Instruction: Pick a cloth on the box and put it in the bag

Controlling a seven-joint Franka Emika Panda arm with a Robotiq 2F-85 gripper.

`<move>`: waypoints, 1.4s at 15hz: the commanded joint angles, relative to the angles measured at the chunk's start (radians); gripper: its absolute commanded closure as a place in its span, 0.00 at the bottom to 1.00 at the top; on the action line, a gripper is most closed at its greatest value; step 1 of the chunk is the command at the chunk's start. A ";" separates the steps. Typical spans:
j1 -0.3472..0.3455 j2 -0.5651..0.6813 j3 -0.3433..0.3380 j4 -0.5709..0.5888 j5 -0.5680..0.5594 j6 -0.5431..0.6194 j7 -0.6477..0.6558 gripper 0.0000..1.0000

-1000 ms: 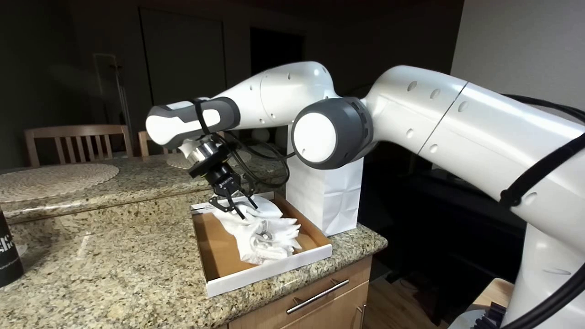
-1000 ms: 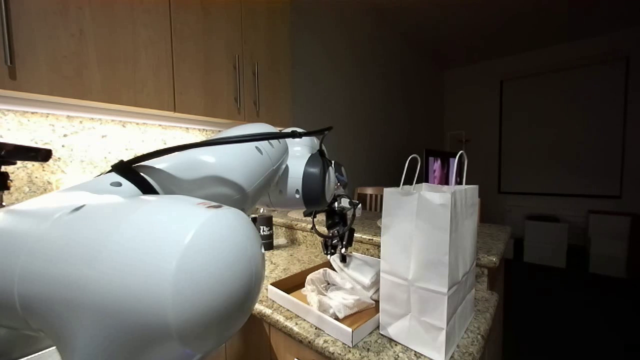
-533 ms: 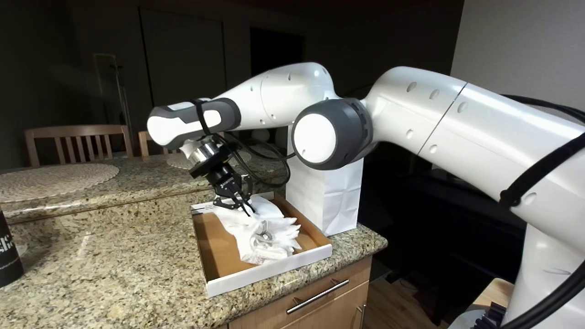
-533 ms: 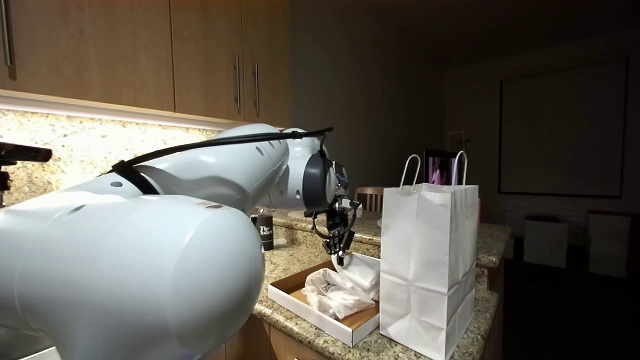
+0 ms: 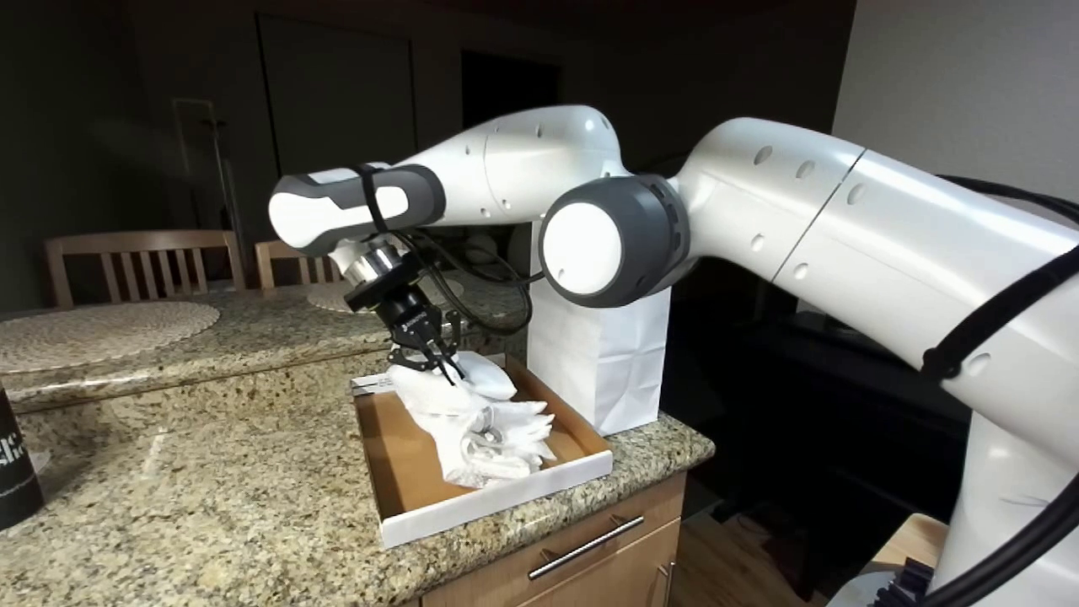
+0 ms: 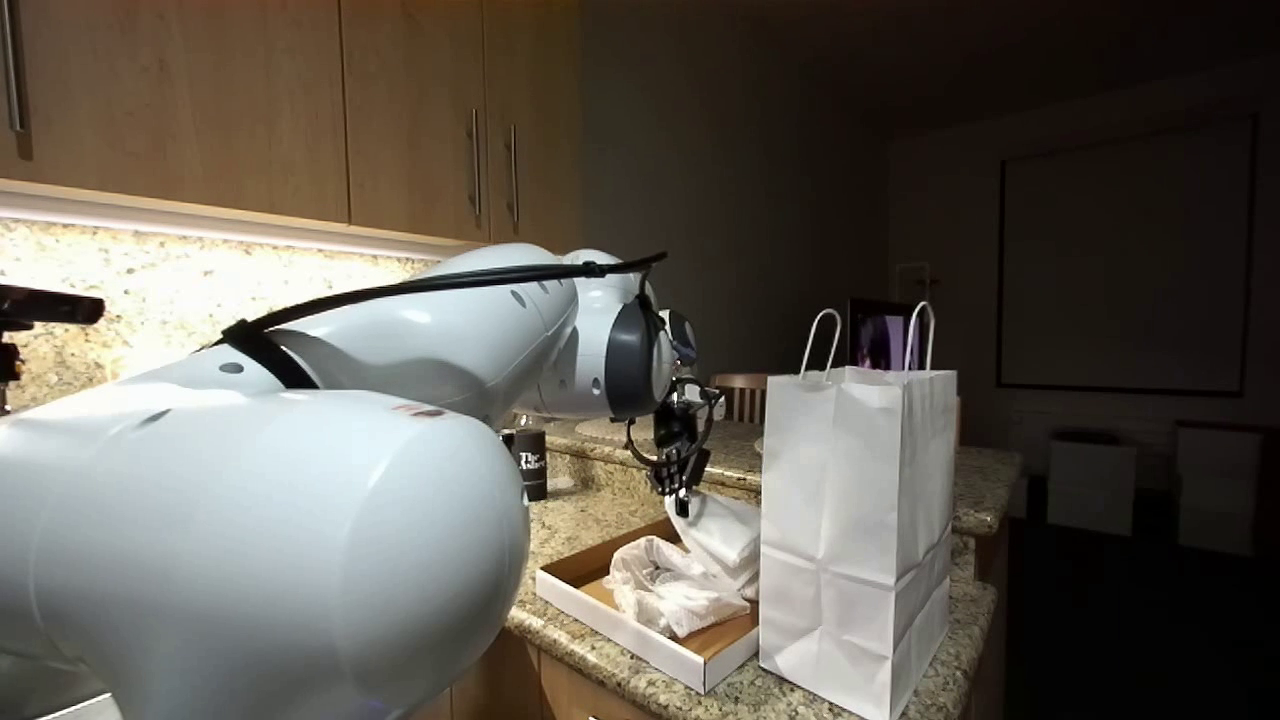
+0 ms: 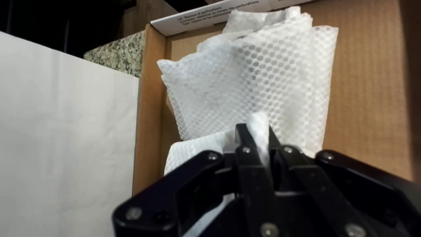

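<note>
A shallow cardboard box with white outer walls (image 5: 497,506) lies on the counter and holds crumpled white cloths. My gripper (image 5: 455,381) points down at the box's back part. In the wrist view the gripper (image 7: 258,131) is shut on a pinched fold of a white cloth (image 7: 197,148). That cloth (image 6: 725,530) is partly raised; its lower part still lies in the box. Another white mesh cloth (image 7: 246,75) lies beside it in the box, also visible in an exterior view (image 6: 675,590). The tall white paper bag (image 6: 850,500) stands upright beside the box. Its inside is hidden.
The bag's two loop handles (image 6: 822,340) stand up at its top. A raised counter ledge (image 5: 211,354) with round placemats (image 5: 110,333) runs behind the box. A dark cup (image 5: 13,464) stands on the counter. The counter edge (image 5: 683,455) lies close by the bag.
The gripper was open over the cloth one second ago and had closed on it by half a second ago. It has since risen slightly, pulling part of the cloth up.
</note>
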State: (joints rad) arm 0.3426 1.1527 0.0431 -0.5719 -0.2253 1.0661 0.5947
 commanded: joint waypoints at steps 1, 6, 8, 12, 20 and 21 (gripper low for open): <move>-0.019 -0.096 0.031 -0.012 0.028 -0.032 -0.046 0.90; -0.036 -0.212 0.063 0.006 0.047 -0.088 -0.081 0.91; -0.041 -0.266 0.071 0.021 0.063 -0.118 -0.062 0.91; -0.030 -0.289 0.022 0.213 0.136 -0.222 -0.018 0.91; -0.177 -0.503 0.033 0.241 0.355 -0.232 0.150 0.91; -0.204 -0.526 0.033 0.240 0.377 -0.226 0.158 0.91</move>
State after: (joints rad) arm 0.2091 0.6910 0.0605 -0.3312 0.0718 0.8436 0.6858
